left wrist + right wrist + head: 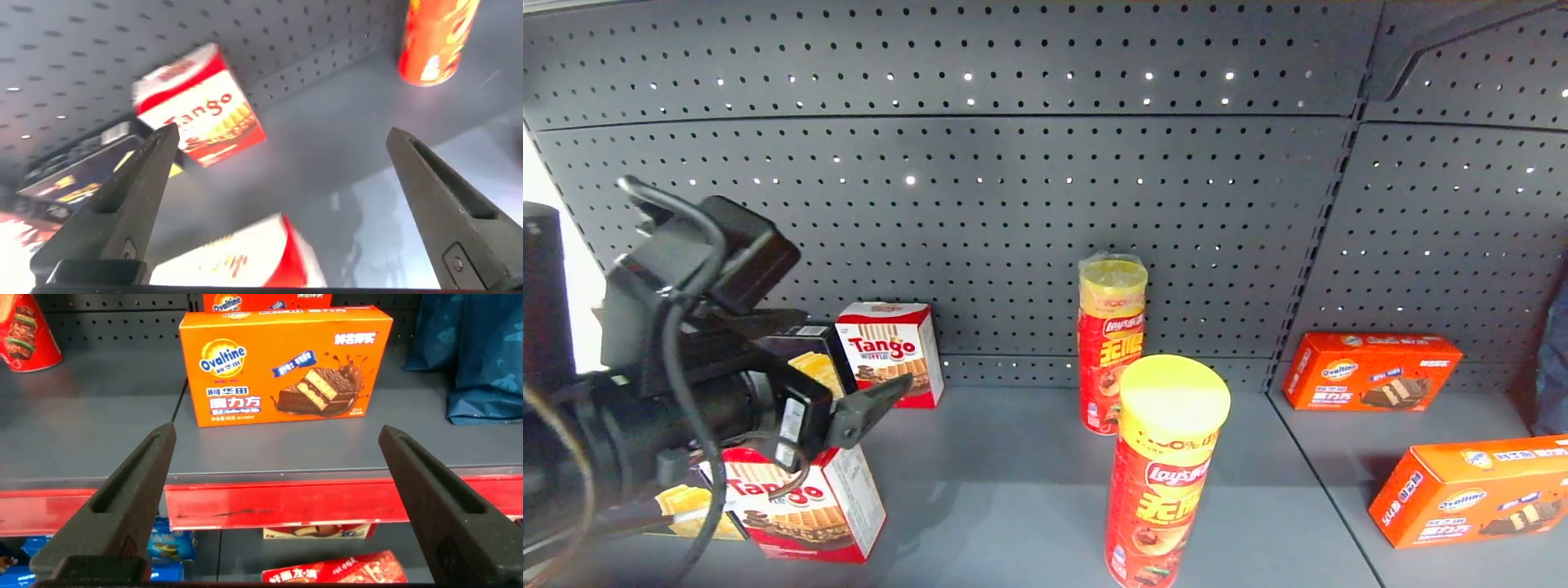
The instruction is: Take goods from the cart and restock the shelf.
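grey shelf (327,155) below the left pincer (282,137), jaws wide apart, nothing between them. front wafer box (245,257) lies right under it. back wafer box (200,106) is farther in, against the pegboard (270,33), with the dark box (82,167) beside it.

head view: left arm (686,384) at the left, pincer above the front wafer box (contact not clear from here). back wafer box is upright at the pegboard, dark box just beside it. yellow pack (686,506) next to the front wafer box, mostly hidden by the arm. mid shelf: back chip can (1111,343) upright near the pegboard, front chip can (1168,474) upright nearer the edge, both with yellow lids. right bay: back orange box (1372,371) at the pegboard, front orange box (1470,494) near the edge, the two apart.

right wrist view: right pincer (275,434) spread open and empty, out in front of the shelf's red edge strip (278,502), facing the front orange box. back orange box is behind that. blue bag (482,359) near the front orange box. more packs (327,572) on the level below.
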You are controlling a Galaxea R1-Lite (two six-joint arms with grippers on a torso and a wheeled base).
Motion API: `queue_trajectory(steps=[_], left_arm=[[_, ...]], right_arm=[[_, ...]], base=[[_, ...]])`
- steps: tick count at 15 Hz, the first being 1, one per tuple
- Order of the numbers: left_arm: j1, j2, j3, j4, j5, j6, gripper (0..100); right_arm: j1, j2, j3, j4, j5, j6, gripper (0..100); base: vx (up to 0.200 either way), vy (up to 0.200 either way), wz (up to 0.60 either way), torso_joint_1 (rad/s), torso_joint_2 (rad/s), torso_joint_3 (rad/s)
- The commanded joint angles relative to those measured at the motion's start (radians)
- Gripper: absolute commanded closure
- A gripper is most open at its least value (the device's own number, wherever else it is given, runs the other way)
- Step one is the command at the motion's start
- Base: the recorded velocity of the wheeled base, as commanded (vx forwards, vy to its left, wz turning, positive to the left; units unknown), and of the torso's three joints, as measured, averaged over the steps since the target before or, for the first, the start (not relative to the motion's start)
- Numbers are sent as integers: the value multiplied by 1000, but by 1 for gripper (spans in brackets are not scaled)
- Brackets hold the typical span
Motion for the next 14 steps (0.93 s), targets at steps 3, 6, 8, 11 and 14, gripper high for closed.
queue_trajectory(steps=[3, 6, 8, 11, 14], left_arm=[[7, -229, 92, 9, 21, 1, 0], [6, -248, 107, 4, 33, -3, 0], [7, -249, 110, 2, 35, -4, 0], [7, -243, 115, -4, 35, -6, 0], [7, -226, 113, -7, 35, -6, 0]], right_arm=[[-1, 3, -20, -12, 18, 3, 0], [74, 405, -455, 8, 81, 11, 0], [97, 492, -506, 23, 173, -65, 0], [180, 647, -518, 23, 263, -77, 0], [324, 796, -517, 20, 228, -120, 0]], base=[[0, 0, 0, 0, 0, 0], [0, 0, 0, 0, 0, 0], [0, 0, 0, 0, 0, 0], [0, 0, 0, 0, 0, 0], [0, 0, 0, 0, 0, 0]])
